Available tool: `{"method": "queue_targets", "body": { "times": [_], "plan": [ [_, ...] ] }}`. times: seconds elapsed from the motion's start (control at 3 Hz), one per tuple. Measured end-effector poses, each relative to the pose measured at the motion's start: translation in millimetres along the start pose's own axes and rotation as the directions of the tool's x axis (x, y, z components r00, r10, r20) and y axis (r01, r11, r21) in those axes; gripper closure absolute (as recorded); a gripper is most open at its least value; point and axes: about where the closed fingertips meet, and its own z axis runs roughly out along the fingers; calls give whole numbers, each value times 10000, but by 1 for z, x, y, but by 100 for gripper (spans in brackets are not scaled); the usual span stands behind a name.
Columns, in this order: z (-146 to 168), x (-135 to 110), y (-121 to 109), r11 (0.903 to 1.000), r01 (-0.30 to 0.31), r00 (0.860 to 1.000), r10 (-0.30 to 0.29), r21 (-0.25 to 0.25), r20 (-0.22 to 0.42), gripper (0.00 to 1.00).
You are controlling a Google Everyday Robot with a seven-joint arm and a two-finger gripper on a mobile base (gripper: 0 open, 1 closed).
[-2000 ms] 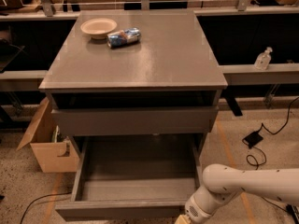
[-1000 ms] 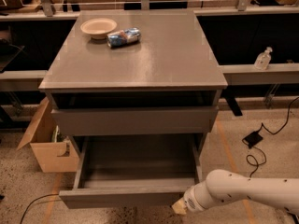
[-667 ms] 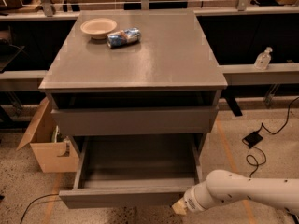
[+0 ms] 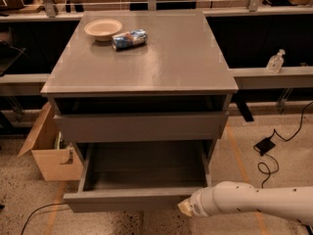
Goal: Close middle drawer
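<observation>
The middle drawer (image 4: 132, 199) is a wide grey drawer, pulled well out of the grey cabinet (image 4: 146, 58). Its grey box interior (image 4: 146, 168) is open to view and holds nothing. My gripper (image 4: 186, 208) is at the end of the white arm (image 4: 244, 202), which comes in from the lower right. Its tan tip sits at the right end of the drawer's flat front, touching it or very nearly. The drawer front above (image 4: 142, 126) is closed or almost closed, with a dark gap over it.
A cream bowl (image 4: 102, 29) and a lying can (image 4: 129, 39) are on the cabinet top. An open cardboard box (image 4: 49, 155) stands on the floor to the left. A power adapter with cable (image 4: 264, 145) lies on the floor to the right. A sanitizer bottle (image 4: 275, 62) stands on a side ledge.
Since two seconds ago the arm has swung left and up to the drawer front, and the drawer has slid in a little. Over the last second the drawer has slid in a little further.
</observation>
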Motion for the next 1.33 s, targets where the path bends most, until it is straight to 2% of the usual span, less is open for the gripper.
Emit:
{"method": "queue_targets", "body": {
  "times": [0.33, 0.67, 1.33],
  "plan": [
    [9, -42, -23, 9958, 613, 9906, -690, 680, 1177, 100],
    [20, -72, -41, 9916, 882, 9769, -1047, 948, 1864, 100],
    [35, -128, -66, 9839, 1382, 9421, -1658, 1130, 2915, 100]
  ]
}}
